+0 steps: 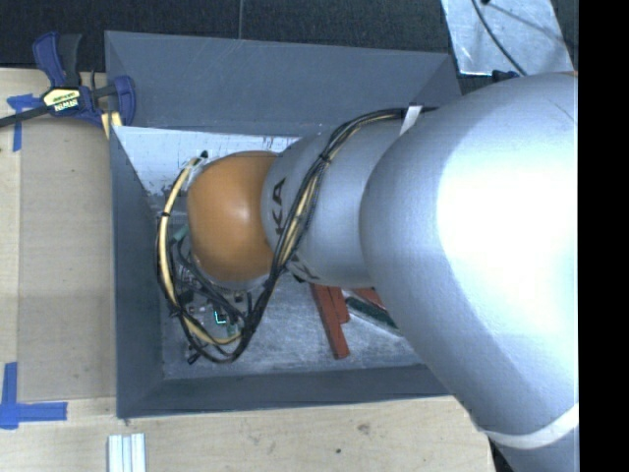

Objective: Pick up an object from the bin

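The grey metal bin (138, 264) had steep slanted walls that would let loose things slide down onto its pale floor, and its left wall stood bare. Just inside that wall, low over the left half of the floor, sat the gripper (214, 315), a dark block of mechanism with a small teal light on it. It pointed down into the bin, a pose that suited a grasp from above. Whether it was spread or pressed together could not be told, because the wrist hid its lower end, and nothing was seen in its hold. A loop of yellow and black cables (165, 264) hung round its left side, slack enough, it seemed, to let the wrist turn. Above it bulged the rounded orange cover (228, 214), which hid the floor straight beneath, so any thing lying there was out of sight. The thick silver arm (472, 244) ran from the cover to the right and covered most of the bin's right half.

At least 3 loose things showed. A flat red-brown strip (334, 327) lay on the floor to the right of the gripper, near the front wall, its upper end tucked under the arm. Another red-brown piece and a dark green piece (371, 310) lay just beside it, further right. All were apart from the gripper, so the pick looked not yet made.
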You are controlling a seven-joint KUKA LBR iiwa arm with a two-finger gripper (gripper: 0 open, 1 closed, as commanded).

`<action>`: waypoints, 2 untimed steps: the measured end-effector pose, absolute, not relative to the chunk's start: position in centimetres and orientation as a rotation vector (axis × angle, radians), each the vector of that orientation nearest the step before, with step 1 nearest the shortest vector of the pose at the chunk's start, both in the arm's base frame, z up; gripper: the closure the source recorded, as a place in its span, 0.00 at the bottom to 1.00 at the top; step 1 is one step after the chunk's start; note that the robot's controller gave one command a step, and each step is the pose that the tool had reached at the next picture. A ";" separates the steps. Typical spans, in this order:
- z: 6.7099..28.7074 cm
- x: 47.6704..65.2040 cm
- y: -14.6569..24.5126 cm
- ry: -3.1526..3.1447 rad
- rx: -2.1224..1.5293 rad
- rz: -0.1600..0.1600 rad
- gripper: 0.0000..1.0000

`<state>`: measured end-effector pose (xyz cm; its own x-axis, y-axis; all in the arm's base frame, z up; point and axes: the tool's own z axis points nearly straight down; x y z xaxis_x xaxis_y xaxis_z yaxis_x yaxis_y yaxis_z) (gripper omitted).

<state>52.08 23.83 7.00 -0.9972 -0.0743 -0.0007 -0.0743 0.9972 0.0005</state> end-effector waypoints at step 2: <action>7.0 52.1 23.8 3.139 -0.117 0.001 0.00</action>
